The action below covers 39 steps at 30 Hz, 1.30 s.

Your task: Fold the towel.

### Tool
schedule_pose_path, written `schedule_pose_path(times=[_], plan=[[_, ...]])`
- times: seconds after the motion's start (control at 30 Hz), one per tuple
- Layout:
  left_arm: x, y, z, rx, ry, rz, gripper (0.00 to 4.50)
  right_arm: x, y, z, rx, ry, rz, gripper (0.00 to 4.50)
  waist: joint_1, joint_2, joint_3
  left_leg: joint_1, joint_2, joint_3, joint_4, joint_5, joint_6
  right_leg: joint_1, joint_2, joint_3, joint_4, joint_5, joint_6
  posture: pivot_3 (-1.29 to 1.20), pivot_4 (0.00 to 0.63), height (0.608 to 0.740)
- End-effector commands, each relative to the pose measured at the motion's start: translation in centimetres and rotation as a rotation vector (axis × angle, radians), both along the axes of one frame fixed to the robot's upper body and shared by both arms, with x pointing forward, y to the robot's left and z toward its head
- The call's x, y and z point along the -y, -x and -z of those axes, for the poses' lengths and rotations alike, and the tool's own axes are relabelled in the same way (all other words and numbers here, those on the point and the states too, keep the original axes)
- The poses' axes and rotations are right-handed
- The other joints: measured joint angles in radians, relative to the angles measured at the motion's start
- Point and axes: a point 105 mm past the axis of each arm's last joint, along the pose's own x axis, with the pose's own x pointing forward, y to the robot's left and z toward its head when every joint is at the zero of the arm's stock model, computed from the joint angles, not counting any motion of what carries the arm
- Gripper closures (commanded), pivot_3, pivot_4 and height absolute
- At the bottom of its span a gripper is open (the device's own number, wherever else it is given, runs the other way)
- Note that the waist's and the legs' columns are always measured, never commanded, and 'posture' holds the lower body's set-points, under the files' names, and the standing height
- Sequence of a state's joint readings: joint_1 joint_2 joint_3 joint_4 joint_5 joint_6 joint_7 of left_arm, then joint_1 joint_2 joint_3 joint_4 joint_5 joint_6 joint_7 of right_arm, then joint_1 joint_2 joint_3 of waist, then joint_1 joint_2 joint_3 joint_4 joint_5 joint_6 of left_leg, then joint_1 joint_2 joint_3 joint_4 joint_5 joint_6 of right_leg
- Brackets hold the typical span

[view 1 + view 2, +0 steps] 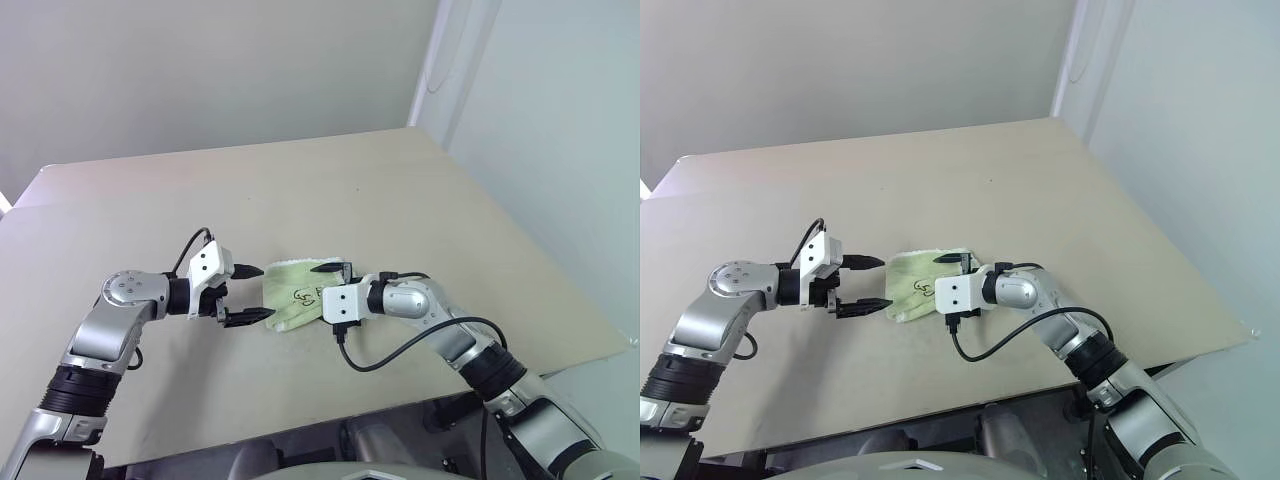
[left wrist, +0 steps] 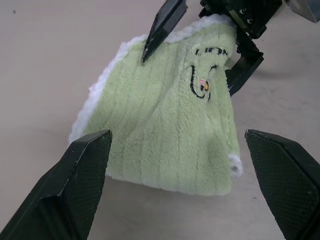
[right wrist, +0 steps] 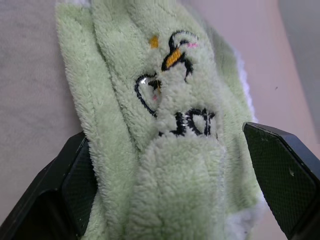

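while both arms hover low over the table, notes:
towel: towel (image 1: 295, 295) lies bunched and partly folded on the table (image 1: 300, 190), near its front middle, between the two grippers
towel edges: whitish trim runs along the far side and around one near corner; green pile is rumpled into ridges, one fold rolled up toward the right gripper
mark: dark stitched mark (image 2: 202, 75) with small orange and pink bits faces up, at the end nearest the right gripper
left gripper: left gripper (image 1: 250, 292) is spread wide, nothing held; its fingertips (image 1: 262, 313) sit just beside the towel's left edge, apart from the cloth
right gripper: right gripper (image 2: 192, 52) is spread wide too, no grasp; one finger over the far trim, the other at the right edge, towel end lying between them; contact not clear
table edges: front edge close behind the arms, right edge runs back to the far corner by the wall
open room: wide bare tabletop beyond the towel and to both sides
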State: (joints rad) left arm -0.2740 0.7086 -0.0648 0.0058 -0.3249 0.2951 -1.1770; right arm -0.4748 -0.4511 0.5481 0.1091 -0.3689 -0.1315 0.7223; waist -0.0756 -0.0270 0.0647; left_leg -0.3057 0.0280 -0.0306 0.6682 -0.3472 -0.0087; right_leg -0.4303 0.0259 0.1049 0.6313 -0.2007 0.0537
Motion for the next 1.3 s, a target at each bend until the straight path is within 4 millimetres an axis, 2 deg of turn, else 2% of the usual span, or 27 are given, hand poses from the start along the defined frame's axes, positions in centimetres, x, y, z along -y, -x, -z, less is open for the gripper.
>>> schedule_pose_path(times=[0.03,0.2,0.5,0.63,0.87,0.93,0.97,1.03,1.17,1.3], plan=[[-0.2,-0.3,-1.0,0.042,0.0,0.001,0.01,-0.6,-0.2,-2.2,0.112,-0.058,-0.043,0.0,-0.001,0.0,0.0,0.0,0.0,0.0,0.0,0.0,0.0,0.0,0.0,0.0,0.0,0.0,0.0,0.0,0.0,0.712],[-0.3,-0.4,-1.1,0.048,-0.003,-0.014,0.01,-0.8,-0.1,-2.3,0.166,-0.078,-0.066,0.0,-0.001,0.0,0.0,0.0,0.0,0.0,0.0,0.0,0.0,0.0,0.0,0.0,0.0,0.0,0.0,0.0,0.0,0.712],[-0.4,-0.6,-1.5,0.054,-0.007,-0.016,0.01,0.0,-0.1,-0.1,0.169,0.026,-0.067,0.0,-0.001,0.0,0.0,0.0,0.0,0.0,0.0,0.0,0.0,0.0,0.0,0.0,0.0,0.0,0.0,0.0,0.0,0.712],[-0.3,-0.9,-1.8,0.056,-0.009,-0.014,0.0,0.7,0.2,0.8,0.141,0.055,-0.068,1.35,0.0,0.0,0.0,0.0,0.0,0.0,0.0,0.0,0.0,0.0,0.0,0.0,0.0,0.0,0.0,0.0,0.0,0.712],[-0.3,-1.2,-1.6,0.052,-0.015,-0.019,0.0,0.4,-0.7,-0.2,0.182,0.008,-0.019,4.0,-0.003,0.0,0.0,0.0,0.0,0.0,-0.001,0.0,0.0,0.0,0.0,0.0,0.0,0.0,0.0,0.0,0.0,0.712],[-0.2,-1.3,-1.6,0.052,-0.013,-0.02,0.0,0.4,-1.0,-0.6,0.193,-0.006,-0.003,4.48,-0.005,0.0,0.0,0.0,0.0,0.0,-0.001,0.0,0.0,0.0,0.0,0.0,0.0,0.0,0.0,0.0,0.0,0.712],[-0.2,-1.3,-1.6,0.052,-0.011,-0.021,0.0,0.4,-1.1,-0.8,0.197,-0.01,0.002,4.48,-0.005,0.0,0.0,0.0,0.0,0.0,-0.001,0.0,0.0,0.0,0.0,0.0,0.0,0.0,0.0,0.0,0.0,0.712],[-0.1,-1.4,-1.6,0.052,-0.011,-0.021,0.0,0.5,-1.6,-2.0,0.202,-0.051,0.029,4.48,-0.005,0.0,0.0,0.0,0.0,0.0,-0.001,0.0,0.0,0.0,0.0,0.0,0.0,0.0,0.0,0.0,0.0,0.712],[0.1,-1.5,-1.6,0.051,-0.004,-0.023,0.0,1.0,-2.4,-7.1,0.188,-0.234,0.096,4.48,-0.004,0.0,0.0,0.0,0.0,0.0,-0.001,0.0,0.0,0.0,0.0,0.0,0.0,0.0,0.0,0.0,0.0,0.712],[0.2,-1.6,-1.5,0.053,-0.009,-0.023,0.0,3.8,-4.0,-11.8,0.226,-0.334,0.209,4.48,-0.003,0.0,0.001,-0.001,0.0,0.0,-0.001,0.0,0.0,0.0,0.0,0.0,0.0,0.0,0.0,0.0,0.0,0.712]])
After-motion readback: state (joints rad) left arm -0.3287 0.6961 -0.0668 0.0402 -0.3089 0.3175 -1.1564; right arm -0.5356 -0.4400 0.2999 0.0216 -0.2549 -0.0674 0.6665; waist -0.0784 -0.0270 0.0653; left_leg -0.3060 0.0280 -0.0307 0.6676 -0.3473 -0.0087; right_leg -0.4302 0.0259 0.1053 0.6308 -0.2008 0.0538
